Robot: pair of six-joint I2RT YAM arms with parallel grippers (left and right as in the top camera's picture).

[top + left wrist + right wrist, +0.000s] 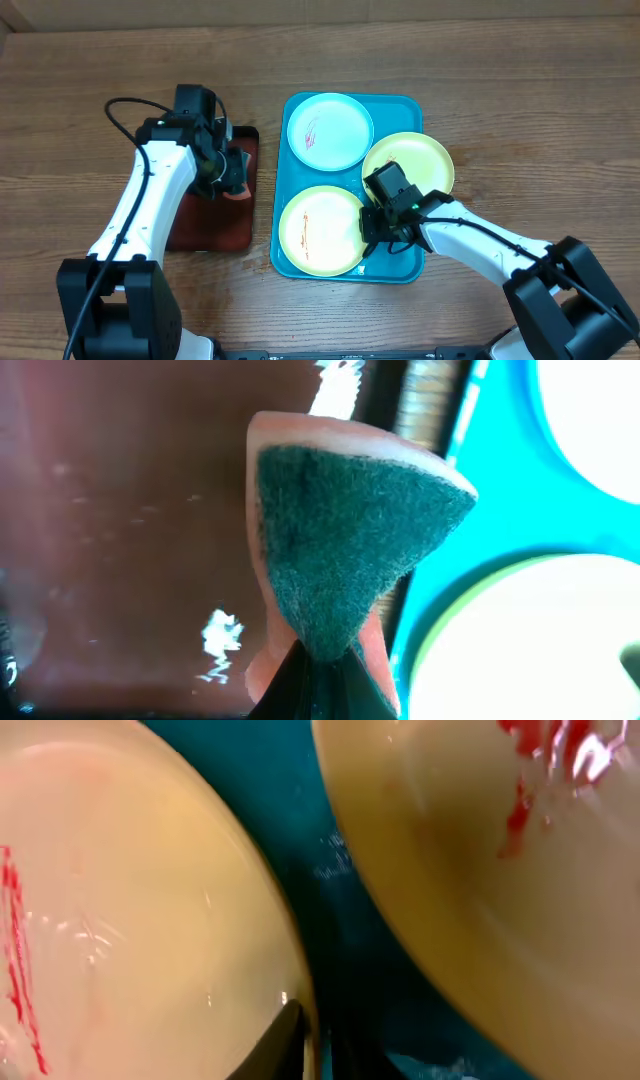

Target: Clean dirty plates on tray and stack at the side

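Observation:
The turquoise tray [405, 108] holds three plates. A pale blue plate [330, 130] with a red smear lies at its back left. One yellow-green plate [415, 158] lies at the right, another [318, 230] with orange smears at the front left. My right gripper [375, 228] is closing on the right rim of the front plate [130, 900], one finger on top [315, 1040]. The other yellow-green plate [500, 870] shows red smears. My left gripper [230, 172] is shut on a pink sponge with a green scouring face [350, 530], above the dark red tray.
A dark red, black-rimmed tray [215, 225] lies left of the turquoise tray, on the wooden table [520, 100]. In the left wrist view, the red tray [120, 510] is on the left and the turquoise tray [500, 490] on the right.

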